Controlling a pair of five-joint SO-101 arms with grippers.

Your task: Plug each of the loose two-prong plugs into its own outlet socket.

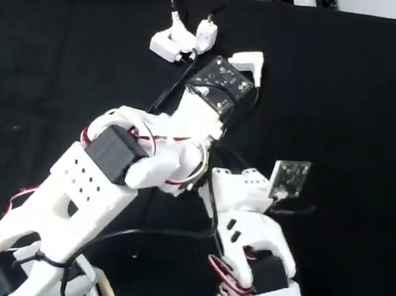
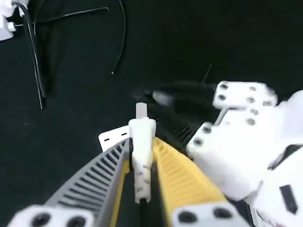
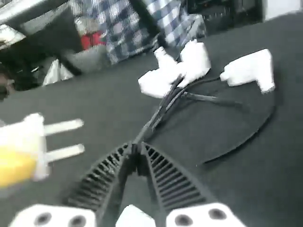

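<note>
Plug (image 2: 141, 135), two-prong, clamped between left gripper (image 2: 142, 146) jaws. Right gripper (image 3: 137, 153) jaws pressed together short of black cables (image 3: 163, 106). Outlet sockets (image 3: 182, 68) beyond; occupancy indiscernible.

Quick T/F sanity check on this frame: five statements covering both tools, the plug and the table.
1. The left tool grips a white plug. True.
2. The right tool is open and empty. False: it is shut.
3. The white plug has two bare prongs showing. True.
4. That plug is already seated in a socket. False: it is held apart from the white outlet pieces.
5. The table cover is white. False: it is black.
</note>
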